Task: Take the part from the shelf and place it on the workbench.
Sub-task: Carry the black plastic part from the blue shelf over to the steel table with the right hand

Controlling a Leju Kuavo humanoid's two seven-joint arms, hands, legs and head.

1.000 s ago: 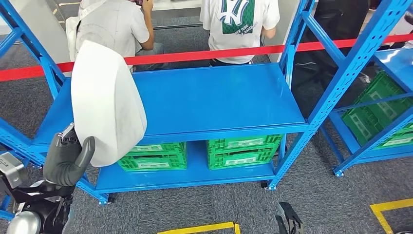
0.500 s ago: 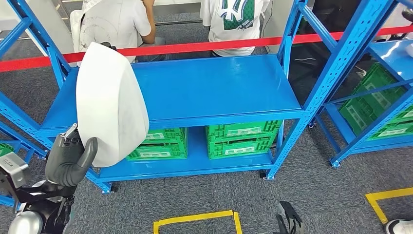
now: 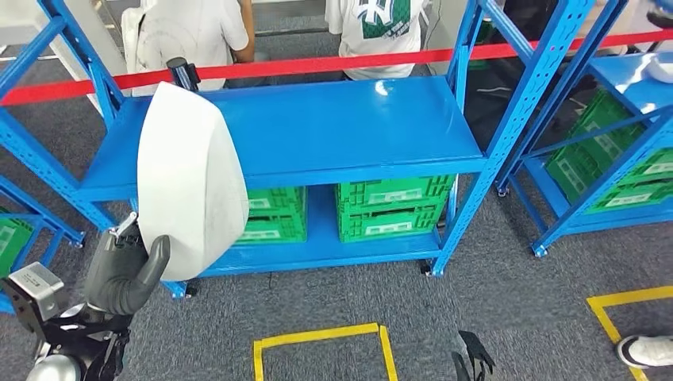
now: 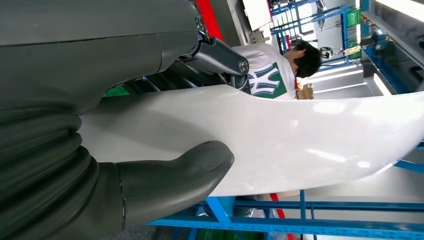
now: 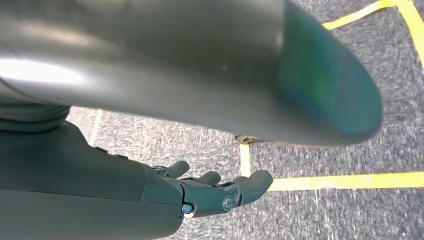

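White and smooth, the part is a big curved shell, and the left hand holds it by its bottom edge. The thumb presses on one face and the dark fingers press on the other, so the part is pinched between them. It stands up tall in front of the blue shelf, in the air, touching nothing else.

It could slip. The part looks slick and much bigger than the hand, and it is held only at one end, so a quick turn or a bumpy step could swing it loose. Its top could also knock a blue shelf post or the red tape behind.

The right hand hangs low over the floor with its fingers apart and a bit curled, holding nothing.

The floor is grey carpet with yellow tape lines. Green crates sit on the low shelf board. 2 people are behind the red tape, and a shoe shows at the edge. I cannot see the table yet.
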